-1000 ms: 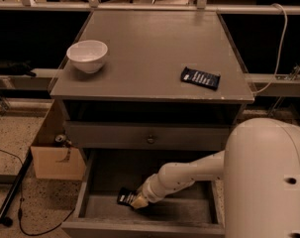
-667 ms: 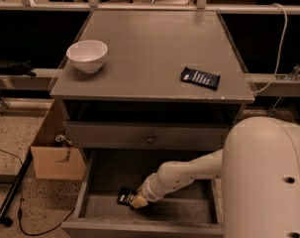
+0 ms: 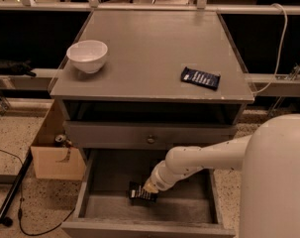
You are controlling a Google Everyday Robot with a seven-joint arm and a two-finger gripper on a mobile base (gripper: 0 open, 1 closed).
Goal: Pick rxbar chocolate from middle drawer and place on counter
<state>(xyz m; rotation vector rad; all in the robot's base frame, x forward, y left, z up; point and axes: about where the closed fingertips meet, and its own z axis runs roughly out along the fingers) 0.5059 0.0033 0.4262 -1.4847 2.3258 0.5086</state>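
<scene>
"What has changed?" asks the first.

"The gripper (image 3: 149, 187) sits a little further right than a second ago, low inside the middle drawer (image 3: 85, 192); the rxbar chocolate (image 3: 141, 194) has shifted right with it and shows more of its face," says the second.

"So the bar is held?"

"Likely; the fingers look clamped on its upper right edge; the bar is still inside the drawer, near the floor; the lift to the counter (image 3: 149, 53) remains, with bare top between the white bowl (image 3: 87, 55) and the navy bar (image 3: 200, 78)."
</scene>
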